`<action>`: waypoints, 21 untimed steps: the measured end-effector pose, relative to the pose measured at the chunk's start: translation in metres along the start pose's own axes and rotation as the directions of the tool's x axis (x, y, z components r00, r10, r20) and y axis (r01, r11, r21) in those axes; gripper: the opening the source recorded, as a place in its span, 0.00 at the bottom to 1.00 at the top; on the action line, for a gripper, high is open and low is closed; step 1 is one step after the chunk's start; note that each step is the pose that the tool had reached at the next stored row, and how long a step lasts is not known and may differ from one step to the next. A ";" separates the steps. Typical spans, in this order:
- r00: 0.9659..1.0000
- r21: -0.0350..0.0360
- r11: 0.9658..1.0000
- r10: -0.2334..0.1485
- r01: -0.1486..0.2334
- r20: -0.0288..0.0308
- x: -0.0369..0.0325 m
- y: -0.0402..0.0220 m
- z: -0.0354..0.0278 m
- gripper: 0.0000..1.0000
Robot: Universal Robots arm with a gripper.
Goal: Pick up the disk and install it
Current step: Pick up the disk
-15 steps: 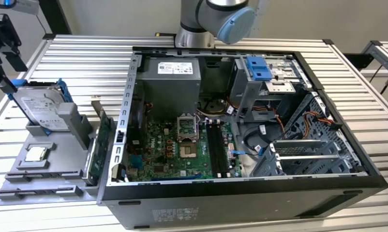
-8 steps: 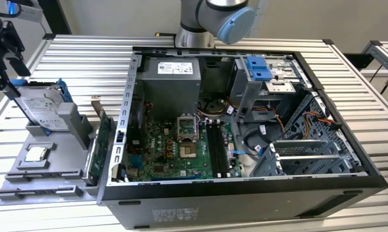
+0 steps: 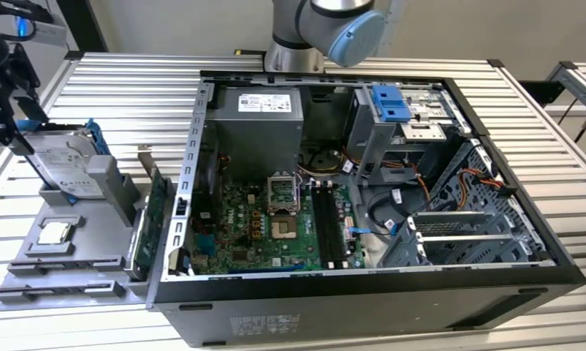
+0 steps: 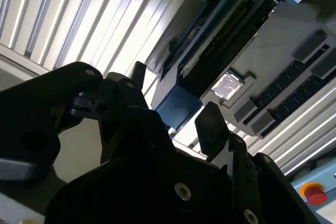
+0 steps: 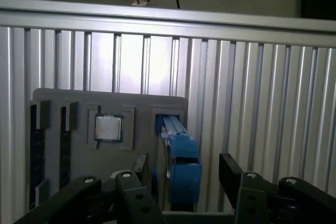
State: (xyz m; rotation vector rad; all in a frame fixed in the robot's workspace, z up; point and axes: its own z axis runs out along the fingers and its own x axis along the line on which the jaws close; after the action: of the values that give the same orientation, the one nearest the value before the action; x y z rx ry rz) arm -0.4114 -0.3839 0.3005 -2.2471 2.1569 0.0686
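The disk (image 3: 65,165) stands on edge in a slot of the grey holder tray (image 3: 74,256) at the exterior view's left; it is silver-grey with a white label and blue rails. My black gripper (image 3: 22,130) hangs just above its upper end. In both wrist views the fingers are spread apart, one on each side of the disk's blue rail end (image 5: 181,169), with gaps between them and the rail. The gripper (image 5: 184,162) is open and holds nothing. In the second wrist view the disk (image 4: 218,32) runs away from the gripper (image 4: 176,93).
An open computer case (image 3: 371,285) lies on the slatted metal table (image 3: 127,88). Its drive bay with a blue latch (image 3: 391,102) is at the back right. A small square processor chip (image 3: 54,232) rests in the tray beside the disk. A green card (image 3: 155,219) stands between tray and case.
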 end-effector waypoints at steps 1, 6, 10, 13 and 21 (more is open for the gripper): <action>1.000 0.000 1.000 0.000 0.000 0.000 0.0000 0.0000 0.0017 1.00; 1.000 0.000 1.000 0.000 0.000 0.000 0.0003 0.0003 0.0070 1.00; 1.000 0.000 1.000 -0.001 0.001 0.000 0.0006 0.0002 0.0124 1.00; 1.000 0.000 1.000 0.000 0.000 0.000 0.0008 0.0003 0.0162 1.00; 1.000 0.000 1.000 0.000 0.000 0.000 0.0010 0.0003 0.0211 1.00</action>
State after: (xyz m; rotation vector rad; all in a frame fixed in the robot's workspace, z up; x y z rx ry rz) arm -0.4120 -0.3838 0.2794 -2.2478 2.1566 0.0689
